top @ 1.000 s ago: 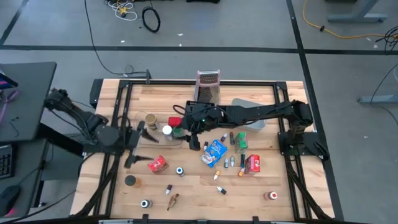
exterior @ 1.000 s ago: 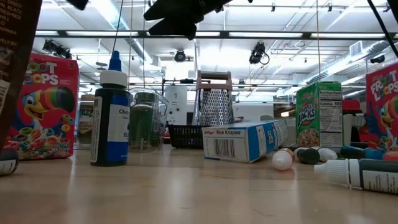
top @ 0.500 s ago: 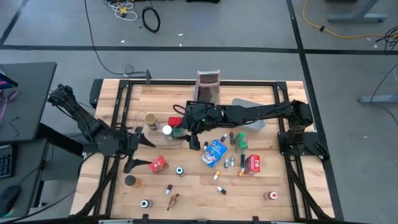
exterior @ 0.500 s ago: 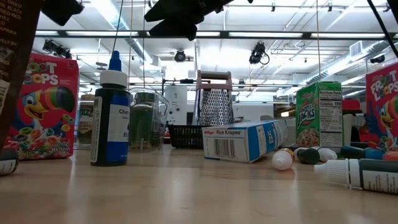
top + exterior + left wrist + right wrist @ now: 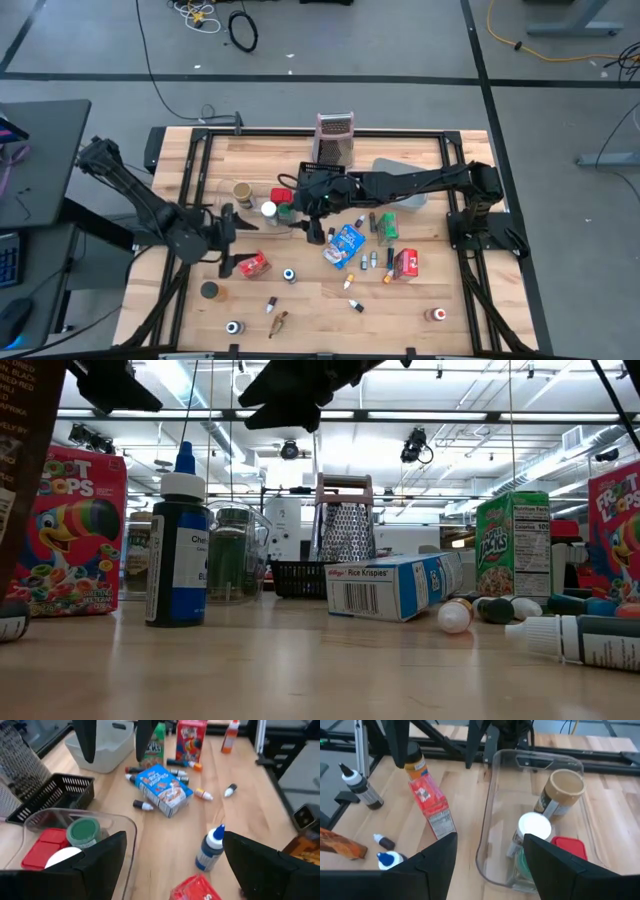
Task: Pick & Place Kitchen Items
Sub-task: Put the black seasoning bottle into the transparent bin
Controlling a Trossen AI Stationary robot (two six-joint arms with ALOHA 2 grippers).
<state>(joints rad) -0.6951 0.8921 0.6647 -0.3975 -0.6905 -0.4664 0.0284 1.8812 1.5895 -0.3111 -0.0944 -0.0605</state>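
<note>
High view, looking straight down: a clear tub (image 5: 262, 212) sits left of the table's centre, holding a brown-lidded jar (image 5: 242, 191), a white-lidded jar (image 5: 268, 209), a green-lidded jar (image 5: 286, 212) and a red lid (image 5: 281, 195). The right gripper (image 5: 312, 228) hangs at the tub's 3 o'clock edge, fingers parted fairly wide with nothing between them. At 3 o'clock from it lies a blue cereal box (image 5: 347, 244), with a green box (image 5: 386, 226) and a red box (image 5: 405, 264) farther that way, and small bottles (image 5: 370, 260) between them. At the tub's 6 o'clock stands another red box (image 5: 254, 264), with a blue-capped bottle (image 5: 289, 274) just beside it. The left gripper (image 5: 226, 240) hovers at the tub's 7 o'clock, just beside that red box, fingers spread fully and empty. A silvery grater (image 5: 334, 136) stands at the table's 12 o'clock edge, with a black basket (image 5: 314, 171) and a grey tray (image 5: 399, 179) near it.
</note>
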